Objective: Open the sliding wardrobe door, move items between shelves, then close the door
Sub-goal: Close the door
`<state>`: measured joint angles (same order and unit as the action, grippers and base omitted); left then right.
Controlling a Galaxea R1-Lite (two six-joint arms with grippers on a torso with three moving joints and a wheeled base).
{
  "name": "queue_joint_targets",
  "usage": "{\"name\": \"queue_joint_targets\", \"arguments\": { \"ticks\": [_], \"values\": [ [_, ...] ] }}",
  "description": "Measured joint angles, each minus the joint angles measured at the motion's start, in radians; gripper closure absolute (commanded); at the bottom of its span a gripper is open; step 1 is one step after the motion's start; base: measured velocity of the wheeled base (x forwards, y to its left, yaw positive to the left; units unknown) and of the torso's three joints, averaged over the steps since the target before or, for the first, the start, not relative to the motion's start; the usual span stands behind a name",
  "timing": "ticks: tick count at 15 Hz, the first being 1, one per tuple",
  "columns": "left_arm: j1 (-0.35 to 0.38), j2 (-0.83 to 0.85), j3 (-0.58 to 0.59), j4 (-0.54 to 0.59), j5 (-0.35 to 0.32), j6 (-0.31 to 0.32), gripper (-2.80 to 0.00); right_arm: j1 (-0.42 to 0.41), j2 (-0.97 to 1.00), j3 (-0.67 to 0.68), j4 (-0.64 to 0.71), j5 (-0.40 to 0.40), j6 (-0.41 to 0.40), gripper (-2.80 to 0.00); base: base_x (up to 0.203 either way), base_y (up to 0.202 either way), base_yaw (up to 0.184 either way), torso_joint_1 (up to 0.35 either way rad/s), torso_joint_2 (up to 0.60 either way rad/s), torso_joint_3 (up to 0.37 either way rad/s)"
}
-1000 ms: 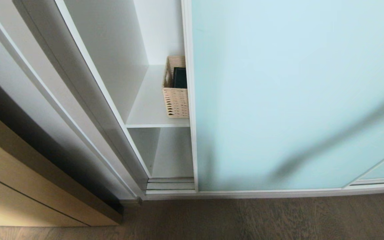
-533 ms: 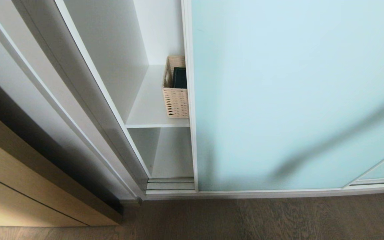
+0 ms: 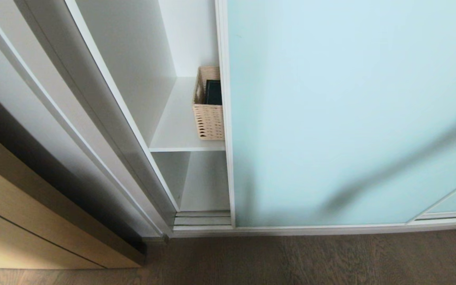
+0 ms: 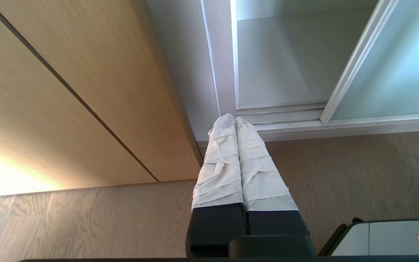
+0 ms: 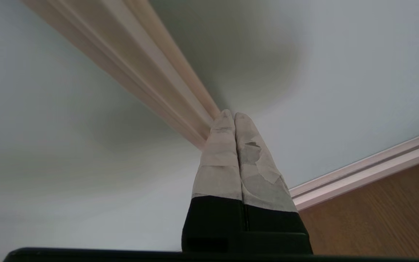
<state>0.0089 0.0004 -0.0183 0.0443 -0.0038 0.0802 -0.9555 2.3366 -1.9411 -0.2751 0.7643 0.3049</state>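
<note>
The sliding wardrobe door (image 3: 350, 111), frosted pale blue-green glass, covers most of the wardrobe and leaves a narrow gap at its left edge. Through the gap a white shelf (image 3: 176, 126) carries the tan wicker basket (image 3: 209, 120), half hidden by the door. The dark green bag (image 3: 213, 92) stands inside it. My right gripper (image 5: 234, 115) is shut and empty, its tips close to a pale frame bar (image 5: 151, 69) on the glass; it is outside the head view. My left gripper (image 4: 234, 120) is shut and empty, parked low and pointing at the wardrobe's bottom corner.
A light wood cabinet front (image 3: 26, 221) stands left of the wardrobe. The bottom track (image 3: 202, 219) runs along the brown wood-grain floor (image 3: 291, 257). An arm's shadow (image 3: 390, 170) crosses the glass. A lower compartment (image 3: 206, 186) shows under the shelf.
</note>
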Motion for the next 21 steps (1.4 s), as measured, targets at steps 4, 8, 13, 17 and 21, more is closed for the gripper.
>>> {"name": "queue_joint_targets", "arguments": {
  "ticks": [4,8,13,17,21],
  "values": [
    [0.000,0.000,0.000,0.000,0.000,0.000,0.00,0.014,0.011,0.001,-0.001,-0.002,0.000,0.00,0.000,0.000,0.000,0.000,0.00,0.000],
    [0.000,0.000,0.000,0.000,0.000,0.000,0.00,0.039,0.013,0.011,0.003,-0.036,-0.001,0.00,0.000,0.000,0.000,0.000,0.00,0.000],
    [0.000,0.000,0.000,0.000,0.000,-0.001,0.00,0.088,-0.010,0.046,0.001,-0.121,-0.001,0.00,0.000,0.000,0.000,0.000,0.00,0.000],
    [0.000,0.000,0.000,0.000,0.000,-0.001,0.00,0.113,-0.063,0.138,0.000,-0.112,-0.005,0.00,0.000,0.000,0.000,0.000,0.00,0.000],
    [0.000,0.000,0.000,0.000,0.000,-0.001,0.00,0.118,-0.113,0.205,-0.001,-0.107,-0.028,0.00,0.000,0.000,0.000,0.000,0.00,0.000]
  ]
}}
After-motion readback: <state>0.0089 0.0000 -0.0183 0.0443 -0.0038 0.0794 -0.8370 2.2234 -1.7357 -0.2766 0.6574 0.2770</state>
